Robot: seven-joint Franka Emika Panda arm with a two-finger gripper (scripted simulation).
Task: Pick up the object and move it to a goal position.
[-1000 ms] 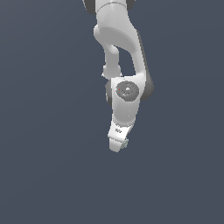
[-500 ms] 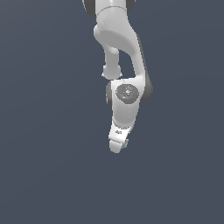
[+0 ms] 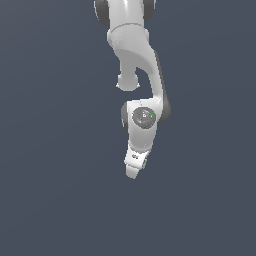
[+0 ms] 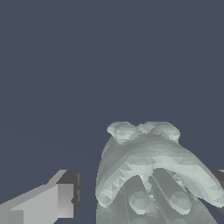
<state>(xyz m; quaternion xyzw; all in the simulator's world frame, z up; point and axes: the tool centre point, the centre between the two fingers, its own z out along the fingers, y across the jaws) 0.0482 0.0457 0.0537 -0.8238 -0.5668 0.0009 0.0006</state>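
Wrist view: the object (image 4: 148, 175), a pale grey-green clump with a knobbly, ridged surface, fills the space just ahead of the camera. Rounded lobes crown its far edge, and thick curved ribs cross its near face. One grey fingertip (image 4: 54, 203) with a darker pad stands close beside the object on one flank; a thin dark sliver of the opposite finger shows at the picture's edge on the other flank, largely covered by the clump. The object thus lies between the two fingers. Whether the pads press against it cannot be told, since a narrow gap appears beside the visible fingertip, and so the gripper's state is undetermined. Behind the object lies a uniform dark blue-grey background (image 4: 109, 57).

Exterior view: the white arm (image 3: 137, 55) descends from the top of the frame, bends at a joint bearing a grey circular cap (image 3: 143, 116), and ends in the gripper (image 3: 133, 171), which points downward and slightly toward the exterior view's left. Only a small grey-green bit of the object shows here, at the right side of the gripper; the fingers are not resolved.
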